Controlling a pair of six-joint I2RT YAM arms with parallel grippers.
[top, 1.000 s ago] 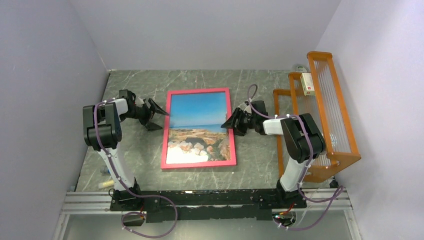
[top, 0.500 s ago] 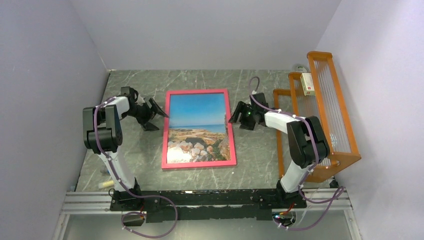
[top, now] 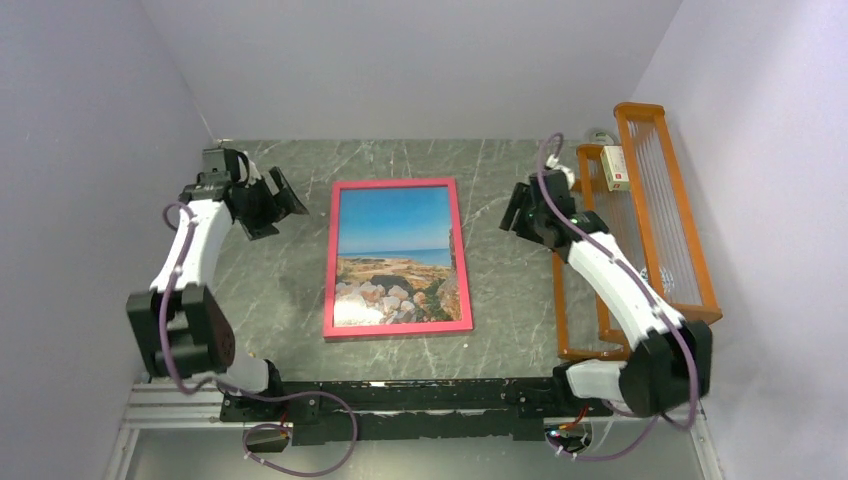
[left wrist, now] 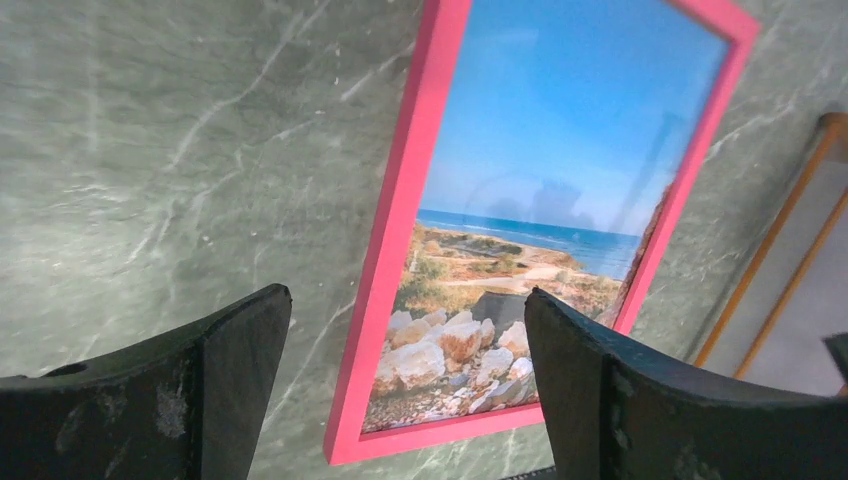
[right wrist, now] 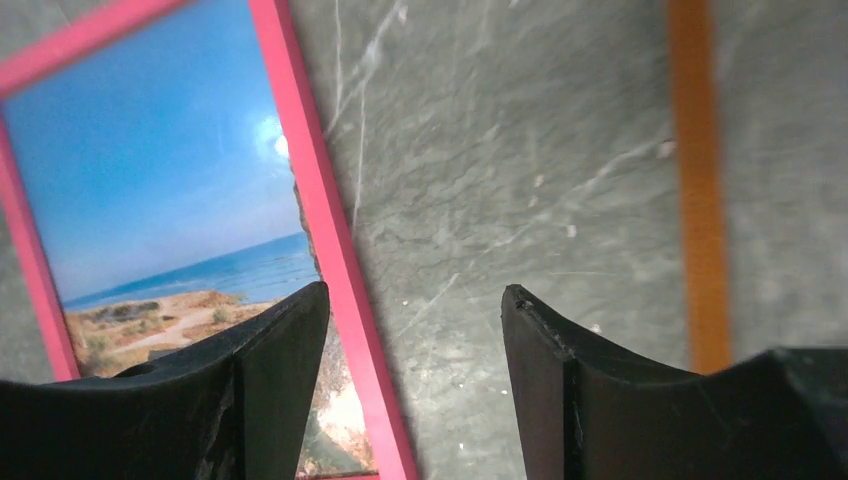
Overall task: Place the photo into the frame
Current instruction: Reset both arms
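Since they pulled away from the frame [top: 395, 184] and photo [top: 395, 225], left jaws and right jaws gape, empty.

1. The pink frame [top: 329, 262], holding the photo [top: 397, 240], is lying flat at mid-table and forming only a low obstacle.
2. A broad strip of marbled tabletop [top: 285, 290] is running between the frame's left edge and the left wall [top: 90, 170]. The left gripper [top: 280, 212], jaws apart, is occupying its far end.
3. A narrower strip is running between the frame's right edge and the orange rack [top: 690, 240]. The right gripper [top: 512, 212], jaws apart, is occupying its far part.
4. The rack is standing tall along the right wall [top: 770, 150], blocking that side.
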